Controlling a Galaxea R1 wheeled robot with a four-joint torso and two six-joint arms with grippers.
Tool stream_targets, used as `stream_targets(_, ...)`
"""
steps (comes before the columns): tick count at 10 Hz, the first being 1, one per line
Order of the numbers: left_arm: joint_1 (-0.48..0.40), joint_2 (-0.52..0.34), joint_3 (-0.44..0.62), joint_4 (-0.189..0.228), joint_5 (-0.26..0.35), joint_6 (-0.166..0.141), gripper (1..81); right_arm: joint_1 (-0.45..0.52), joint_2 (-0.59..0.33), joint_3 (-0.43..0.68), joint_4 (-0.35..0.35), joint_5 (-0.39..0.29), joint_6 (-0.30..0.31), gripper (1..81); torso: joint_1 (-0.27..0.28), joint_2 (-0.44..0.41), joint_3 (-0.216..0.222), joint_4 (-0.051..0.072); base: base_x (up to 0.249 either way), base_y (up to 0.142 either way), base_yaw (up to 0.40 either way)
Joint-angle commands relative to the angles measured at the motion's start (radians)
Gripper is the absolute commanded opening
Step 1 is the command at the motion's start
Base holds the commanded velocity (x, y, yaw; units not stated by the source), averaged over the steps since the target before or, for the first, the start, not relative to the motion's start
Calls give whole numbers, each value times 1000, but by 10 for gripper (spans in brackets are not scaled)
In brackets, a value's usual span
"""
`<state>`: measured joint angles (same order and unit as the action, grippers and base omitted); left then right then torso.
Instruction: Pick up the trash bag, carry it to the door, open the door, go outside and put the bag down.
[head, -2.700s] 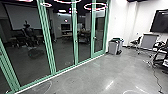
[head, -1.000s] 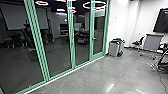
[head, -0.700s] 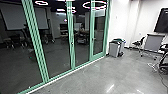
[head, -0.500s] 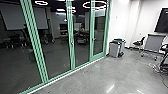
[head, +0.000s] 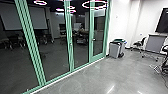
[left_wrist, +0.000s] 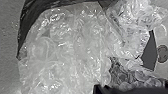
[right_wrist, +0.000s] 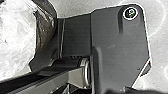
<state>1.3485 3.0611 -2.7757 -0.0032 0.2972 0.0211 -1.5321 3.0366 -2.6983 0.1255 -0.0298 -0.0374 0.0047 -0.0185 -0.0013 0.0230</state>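
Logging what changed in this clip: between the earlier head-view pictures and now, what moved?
The robot itself: the near green post slid left in the head view and the wall screen slightly right, which suggests a drive forward along the glass. The gray bins and chair stayed put. With no earlier wrist pictures, I can't tell whether any hold on the bag changed.
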Motion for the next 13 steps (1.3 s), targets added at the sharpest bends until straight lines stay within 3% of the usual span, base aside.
stream_targets(1,-74,-2,-1,3,66,-1,10,51,1,3,-6,-62,-4,811,0,0,0,0,160,-69,0)
stream_targets(13,-74,-1,-1,3,66,-1,10,51,3,3,-6,-62,-6,811,0,0,0,0,160,-70,0)
